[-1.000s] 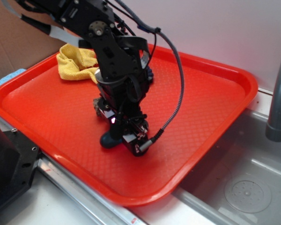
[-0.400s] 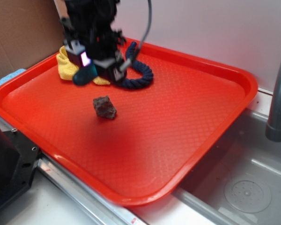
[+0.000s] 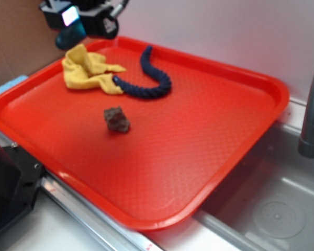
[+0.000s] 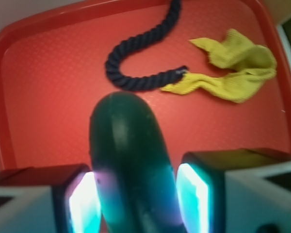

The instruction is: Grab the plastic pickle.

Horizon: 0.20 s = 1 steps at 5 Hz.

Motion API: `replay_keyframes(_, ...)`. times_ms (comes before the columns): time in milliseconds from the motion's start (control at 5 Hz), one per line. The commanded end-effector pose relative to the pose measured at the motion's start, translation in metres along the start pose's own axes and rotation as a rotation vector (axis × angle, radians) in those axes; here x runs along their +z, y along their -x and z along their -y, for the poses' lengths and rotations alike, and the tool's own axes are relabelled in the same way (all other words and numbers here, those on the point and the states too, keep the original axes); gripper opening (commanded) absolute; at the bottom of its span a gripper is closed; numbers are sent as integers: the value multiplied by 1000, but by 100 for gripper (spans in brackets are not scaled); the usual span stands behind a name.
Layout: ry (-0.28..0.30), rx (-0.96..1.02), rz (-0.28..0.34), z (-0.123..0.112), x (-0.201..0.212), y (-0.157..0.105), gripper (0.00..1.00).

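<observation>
High above tray's far left corner, your gripper clamps plastic pickle between both pads, lifted clear so grab reads complete. Rope, yellow cloth, brown chunk lie untouched below.

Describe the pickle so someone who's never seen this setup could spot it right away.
Find the red tray; above its far left corner hangs the gripper. The pickle is the smooth, dark green capsule clamped between its lit fingers. Unlike the rope, cloth and brown chunk, it is off the tray.
</observation>
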<state>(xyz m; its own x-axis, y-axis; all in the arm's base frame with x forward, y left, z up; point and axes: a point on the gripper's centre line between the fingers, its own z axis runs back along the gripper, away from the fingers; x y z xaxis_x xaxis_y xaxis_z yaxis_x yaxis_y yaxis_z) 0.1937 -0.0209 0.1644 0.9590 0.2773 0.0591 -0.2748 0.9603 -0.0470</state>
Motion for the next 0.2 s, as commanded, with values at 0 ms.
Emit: replay_keyframes(0,8,-33,6,-9,14,-9,0)
